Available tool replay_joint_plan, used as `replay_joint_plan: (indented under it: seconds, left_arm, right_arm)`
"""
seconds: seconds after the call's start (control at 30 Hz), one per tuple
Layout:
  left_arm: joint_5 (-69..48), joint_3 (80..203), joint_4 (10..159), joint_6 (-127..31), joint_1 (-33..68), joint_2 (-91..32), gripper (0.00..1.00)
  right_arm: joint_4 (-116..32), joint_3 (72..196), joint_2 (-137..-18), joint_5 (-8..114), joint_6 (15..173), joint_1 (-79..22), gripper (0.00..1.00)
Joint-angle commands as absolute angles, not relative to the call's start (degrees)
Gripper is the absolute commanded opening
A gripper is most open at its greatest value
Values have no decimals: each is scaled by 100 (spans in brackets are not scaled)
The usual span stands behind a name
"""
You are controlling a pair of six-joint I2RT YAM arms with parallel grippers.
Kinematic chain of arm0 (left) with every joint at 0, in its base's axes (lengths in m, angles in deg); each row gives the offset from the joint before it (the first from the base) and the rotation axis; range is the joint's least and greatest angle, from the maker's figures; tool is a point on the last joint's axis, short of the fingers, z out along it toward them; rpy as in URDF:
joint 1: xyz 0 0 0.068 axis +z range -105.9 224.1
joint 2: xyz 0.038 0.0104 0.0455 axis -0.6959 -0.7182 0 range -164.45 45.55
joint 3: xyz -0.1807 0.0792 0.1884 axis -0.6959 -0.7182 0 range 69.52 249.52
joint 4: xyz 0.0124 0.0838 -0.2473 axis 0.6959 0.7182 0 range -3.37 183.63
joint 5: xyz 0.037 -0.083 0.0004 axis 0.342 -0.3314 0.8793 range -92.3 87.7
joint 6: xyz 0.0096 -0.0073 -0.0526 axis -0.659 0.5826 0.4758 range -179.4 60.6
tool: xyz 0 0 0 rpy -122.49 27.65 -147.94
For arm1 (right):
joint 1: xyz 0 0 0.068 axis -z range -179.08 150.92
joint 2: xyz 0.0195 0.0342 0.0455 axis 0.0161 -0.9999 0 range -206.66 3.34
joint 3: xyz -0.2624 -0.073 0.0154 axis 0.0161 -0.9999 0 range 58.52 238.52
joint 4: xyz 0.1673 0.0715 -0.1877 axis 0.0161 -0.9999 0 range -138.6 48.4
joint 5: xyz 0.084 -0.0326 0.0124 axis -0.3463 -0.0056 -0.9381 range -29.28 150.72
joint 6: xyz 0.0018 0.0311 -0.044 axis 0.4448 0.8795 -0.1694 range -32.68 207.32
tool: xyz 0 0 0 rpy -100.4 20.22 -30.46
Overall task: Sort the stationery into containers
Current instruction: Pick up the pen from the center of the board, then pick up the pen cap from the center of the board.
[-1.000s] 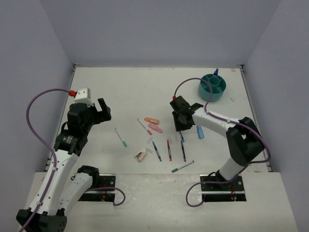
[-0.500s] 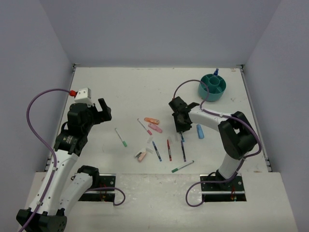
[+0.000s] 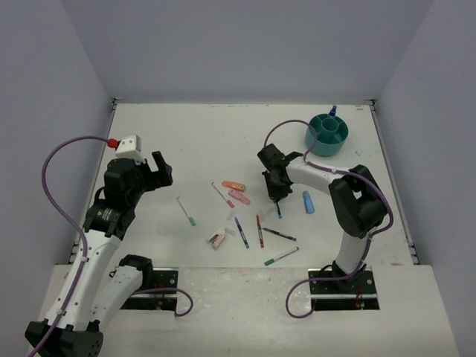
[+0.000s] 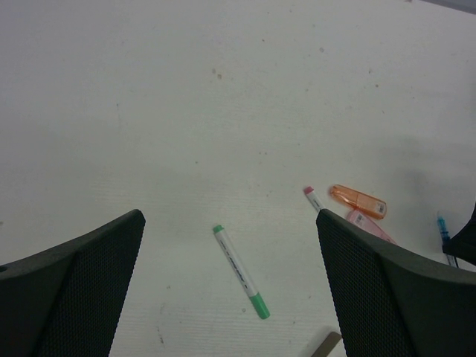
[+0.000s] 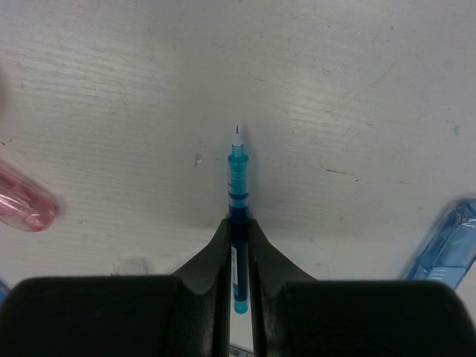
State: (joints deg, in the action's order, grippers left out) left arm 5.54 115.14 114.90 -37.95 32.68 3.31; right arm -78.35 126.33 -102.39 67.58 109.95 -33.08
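**Mid-table, right of the scatter: blue pen pinched, lift to come**

Near the middle of the table (image 3: 186,141), the right gripper (image 3: 275,192) has its jaws pressed together on the blue pen (image 5: 236,175). They clamp the barrel, and the fine tip pokes out ahead of the fingers. I take this for the pick-up stage of a single item. Whether the pen is clear of the surface, I cannot tell.

The next move calls for a clean lift, then a carry to the teal organizer (image 3: 320,146), well apart near the far right corner. There the pen needs tipping upright over a compartment.

The right arm is folded back on itself, elbow high and wrist aimed down. A light-blue highlighter (image 3: 308,202) lies just beside its hand.

The left arm is raised on its own side. The left gripper (image 4: 229,214) is spread wide and holds nothing, with a green pen (image 4: 239,271) below it.
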Motion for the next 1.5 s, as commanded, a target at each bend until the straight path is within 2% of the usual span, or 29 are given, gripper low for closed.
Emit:
replay_joint_plan:
  seconds: [0.0,0.13,0.2,0.4,0.47,0.6,0.77,0.83,0.87,0.9,0.97,1.0,1.07,1.1,1.13,1.2,1.27,1.47]
  left_arm:
    - [209,11567,11273,-3891,3232,169,100]
    - [-477,11857,11252,-3482,3195,-461,100]
    - [-420,11973,11189,-3236,2964,-732,100]
    - [1574,12847,11232,-2543,140,-2171,100]
    - [1843,13380,11392,-2248,-465,-3373,100]
    - [2179,14162,11576,-1759,-1150,-4557,100]
    - [3178,15022,12188,-122,-1831,-5545,95]
    - [3140,15200,12293,237,-1904,-5743,90]
    - [3142,15275,12373,438,-1936,-5844,85]
    - [3180,15328,12495,677,-1962,-5948,74]
    - [3233,15401,12744,1090,-1971,-6067,68]
    - [3252,15455,12971,1420,-1971,-6157,58]
    - [3235,15479,13066,1649,-1973,-6216,49]
    - [3240,15457,13066,1740,-1978,-6226,41]
    - [3254,15432,13066,1817,-1974,-6230,37]
    - [3308,15425,13136,1936,-1971,-6292,24]
    - [3364,15500,13306,2033,-1971,-6400,20]
    - [3116,15939,13638,2069,-1971,-6890,24]
  right_arm:
    - [-8155,12779,-9831,7137,10926,-3194,0]
    - [-8259,12806,-8384,7644,10973,-2870,0]
    - [-8215,12729,-7765,7821,11014,-2620,0]
    - [-7761,12265,-6330,8087,11124,-2333,0]
    - [-7593,12058,-5929,8292,11222,-2325,0]
    - [-7398,11772,-5533,8713,11323,-2290,0]
    - [-7174,11573,-5423,8602,11315,-2281,0]
    - [-7115,11527,-5423,8530,11283,-2281,0]
    - [-7094,11510,-5423,8495,11272,-2281,0]
    - [-7086,11503,-5422,8462,11272,-2281,0]
    - [-7057,11484,-5385,8378,11262,-2281,0]
    - [-7003,11448,-5343,8289,11244,-2281,0]
    - [-6901,11370,-5286,8251,11211,-2281,0]
    - [-6895,11364,-5269,8251,11210,-2281,0]
    - [-6893,11363,-5265,8251,11204,-2281,0]
    - [-6886,11349,-5250,8223,11195,-2288,0]
    - [-6858,11308,-5219,8197,11193,-2281,0]
    - [-6836,11237,-5040,8122,11175,-2281,0]
